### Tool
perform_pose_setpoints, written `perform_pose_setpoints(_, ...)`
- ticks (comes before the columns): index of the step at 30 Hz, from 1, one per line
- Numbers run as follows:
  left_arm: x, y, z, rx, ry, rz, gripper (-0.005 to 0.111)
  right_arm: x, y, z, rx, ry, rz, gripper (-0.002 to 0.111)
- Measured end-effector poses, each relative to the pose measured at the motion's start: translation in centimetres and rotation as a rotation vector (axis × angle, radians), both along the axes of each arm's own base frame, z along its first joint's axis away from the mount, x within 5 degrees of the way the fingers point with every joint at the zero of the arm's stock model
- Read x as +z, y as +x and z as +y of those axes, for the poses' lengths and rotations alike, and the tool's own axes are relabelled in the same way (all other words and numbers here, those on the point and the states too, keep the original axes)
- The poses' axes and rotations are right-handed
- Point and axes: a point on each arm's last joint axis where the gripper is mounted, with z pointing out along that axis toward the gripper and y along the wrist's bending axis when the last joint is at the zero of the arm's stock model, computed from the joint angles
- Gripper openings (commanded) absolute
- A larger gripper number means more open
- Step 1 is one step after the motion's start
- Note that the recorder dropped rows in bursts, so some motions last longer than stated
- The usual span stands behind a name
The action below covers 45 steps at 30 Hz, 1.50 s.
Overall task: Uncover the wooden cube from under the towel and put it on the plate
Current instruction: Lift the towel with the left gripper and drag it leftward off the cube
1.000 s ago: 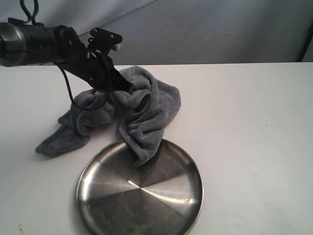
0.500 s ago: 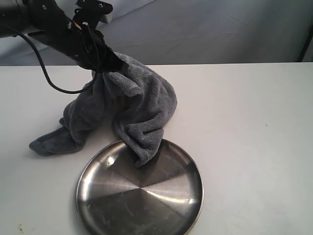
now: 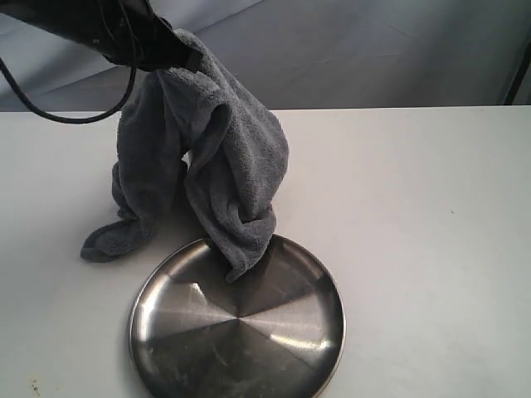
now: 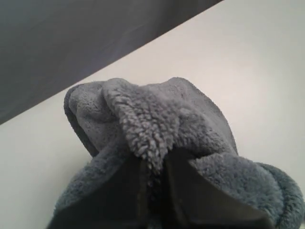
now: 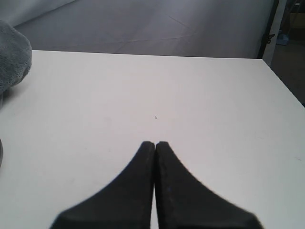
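One steel plate [image 3: 249,348] sits nearest on the white table [image 3: 415,207]. The grey towel [image 3: 224,157] hangs with its tip on the plate's far rim. The left gripper [image 3: 187,60] clamps the towel's top, held high. The right gripper [image 5: 155,145] is closed and empty. The wooden cube's position can't be told.

A ridge of the dark grey fleece towel [image 4: 157,119] is seen pinched in the left claw [image 4: 155,163], whose two dark fingers [image 4: 205,198] are pressed against the fabric from either side. The cloth is bunched into thick folds around the grip. The white counter [image 4: 248,57] is seen beyond, and a grey backdrop [image 4: 71,38] behind it.
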Motion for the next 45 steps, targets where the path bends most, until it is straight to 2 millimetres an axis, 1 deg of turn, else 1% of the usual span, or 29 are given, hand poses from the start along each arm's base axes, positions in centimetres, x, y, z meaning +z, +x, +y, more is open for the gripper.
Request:
perform_pose_setpoints(1,0.4,-0.2,0.1,0.0,-0.004,-0.011,0.0,0.0,0.0,0.0,0.0,0.0,0.0,0.0)
perform_pose_setpoints(4,2.8,-1.3,0.5,0.001,-0.025,-0.067,0.0,0.0,0.0,0.0,0.0,0.0,0.0,0.0)
perform_pose_setpoints(9,7.2,-4.1,1.7,-0.004,-0.031,-0.187,0.0,0.0,0.0,0.0,0.0,0.0,0.0,0.0)
perform_pose_setpoints(11,8.2,-4.9,2.1,-0.008,-0.022,-0.209,0.0,0.0,0.0,0.0,0.0,0.0,0.0,0.0)
perform_pose_setpoints(15,9.7,-6.5,2.9,-0.003,0.006,-0.233,0.0,0.0,0.0,0.0,0.0,0.0,0.0,0.0)
perform_pose_setpoints(18,10.8,-7.5,3.9,0.04,0.045,-0.258,0.0,0.0,0.0,0.0,0.0,0.0,0.0,0.0)
perform_pose_setpoints(19,11.6,-8.4,4.8,0.086,0.077,-0.277,0.0,0.0,0.0,0.0,0.0,0.0,0.0,0.0)
perform_pose_setpoints(20,12.1,-8.8,5.2,0.11,0.084,-0.286,0.0,0.0,0.0,0.0,0.0,0.0,0.0,0.0)
perform_pose_setpoints(23,12.9,-9.8,6.4,0.171,0.127,-0.302,0.0,0.0,0.0,0.0,0.0,0.0,0.0,0.0)
perform_pose_setpoints(24,13.3,-10.5,6.9,0.196,0.149,-0.3,0.0,0.0,0.0,0.0,0.0,0.0,0.0,0.0)
perform_pose_setpoints(27,13.4,-11.0,7.4,0.225,0.161,-0.28,0.0,0.0,0.0,0.0,0.0,0.0,0.0,0.0)
perform_pose_setpoints(29,13.6,-10.9,8.0,0.306,0.164,-0.292,0.0,0.0,0.0,0.0,0.0,0.0,0.0,0.0)
perform_pose_setpoints(31,13.8,-10.8,8.2,0.339,0.164,-0.314,0.0,0.0,0.0,0.0,0.0,0.0,0.0,0.0)
perform_pose_setpoints(32,13.7,-10.6,8.2,0.34,0.162,-0.322,0.0,0.0,0.0,0.0,0.0,0.0,0.0,0.0)
perform_pose_setpoints(34,12.5,-9.8,7.7,0.322,0.157,-0.326,0.0,0.0,0.0,0.0,0.0,0.0,0.0,0.0)
perform_pose_setpoints(35,10.8,-9.0,7.3,0.304,0.164,-0.309,0.0,0.0,0.0,0.0,0.0,0.0,0.0,0.0)
perform_pose_setpoints(36,9.8,-8.5,7.0,0.292,0.17,-0.297,0.0,0.0,0.0,0.0,0.0,0.0,0.0,0.0)
perform_pose_setpoints(38,5.8,-6.5,6.0,0.267,0.164,-0.259,0.0,0.0,0.0,0.0,0.0,0.0,0.0,0.0)
perform_pose_setpoints(39,4.9,-6.0,5.7,0.269,0.156,-0.253,0.0,0.0,0.0,0.0,0.0,0.0,0.0,0.0)
perform_pose_setpoints(41,3.4,-4.9,5.3,0.279,0.149,-0.241,0.0,0.0,0.0,0.0,0.0,0.0,0.0,0.0)
perform_pose_setpoints(43,2.4,-4.0,5.2,0.291,0.167,-0.239,0.0,0.0,0.0,0.0,0.0,0.0,0.0,0.0)
perform_pose_setpoints(45,1.4,-3.0,5.5,0.327,0.19,-0.235,0.0,0.0,0.0,0.0,0.0,0.0,0.0,0.0)
